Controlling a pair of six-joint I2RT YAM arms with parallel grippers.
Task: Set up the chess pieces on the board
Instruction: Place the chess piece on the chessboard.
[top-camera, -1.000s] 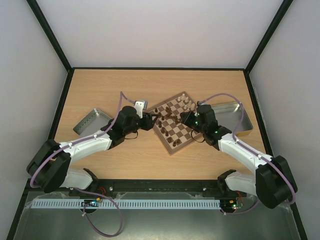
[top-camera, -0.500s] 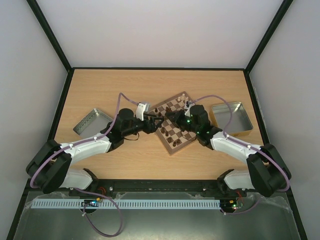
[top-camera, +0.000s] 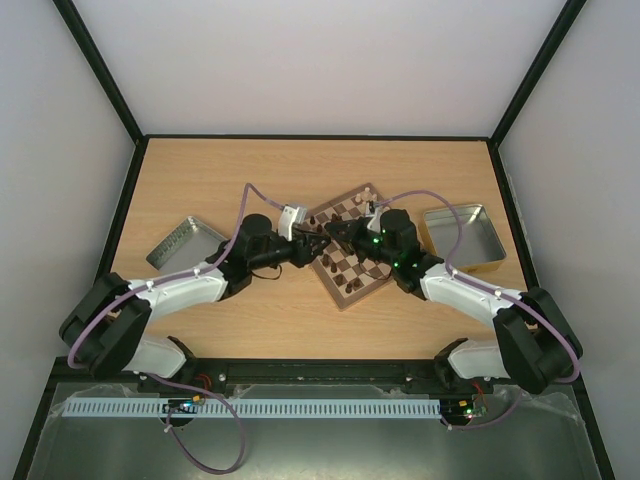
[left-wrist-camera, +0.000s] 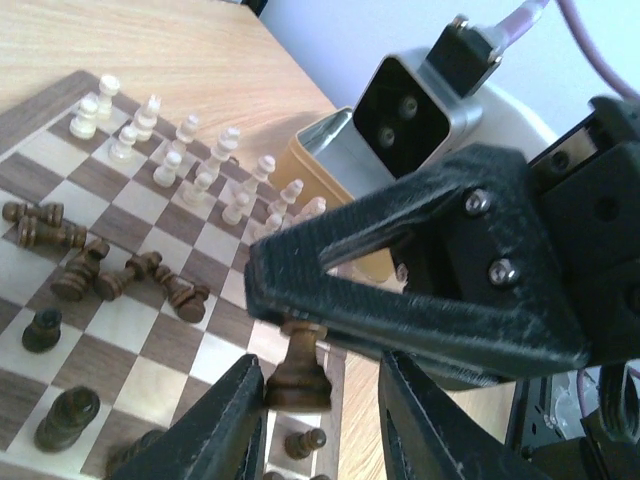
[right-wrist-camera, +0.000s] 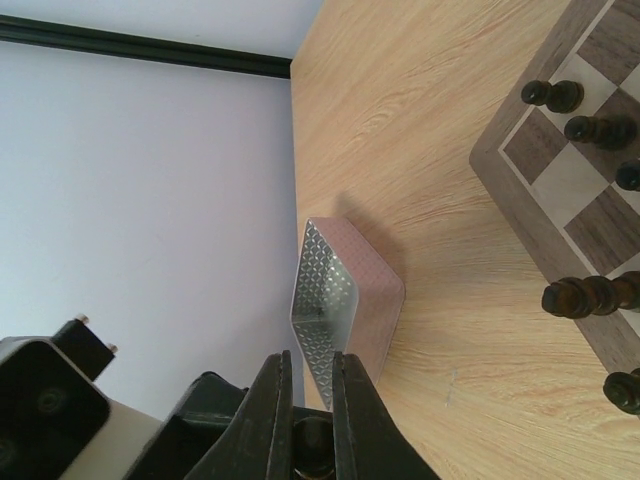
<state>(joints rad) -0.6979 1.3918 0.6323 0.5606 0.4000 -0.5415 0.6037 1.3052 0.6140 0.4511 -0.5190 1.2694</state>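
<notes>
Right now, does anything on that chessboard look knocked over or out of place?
Yes. Several dark pieces lie on their sides in a loose cluster on the board, not standing on squares. The cream pieces beside them stand upright in rows.

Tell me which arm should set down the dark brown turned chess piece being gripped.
Left, probably. The right end effector pinches the dark brown turned chess piece upright by its top above the checkered wooden board; the left end effector flanks its base, open to take it.
</notes>
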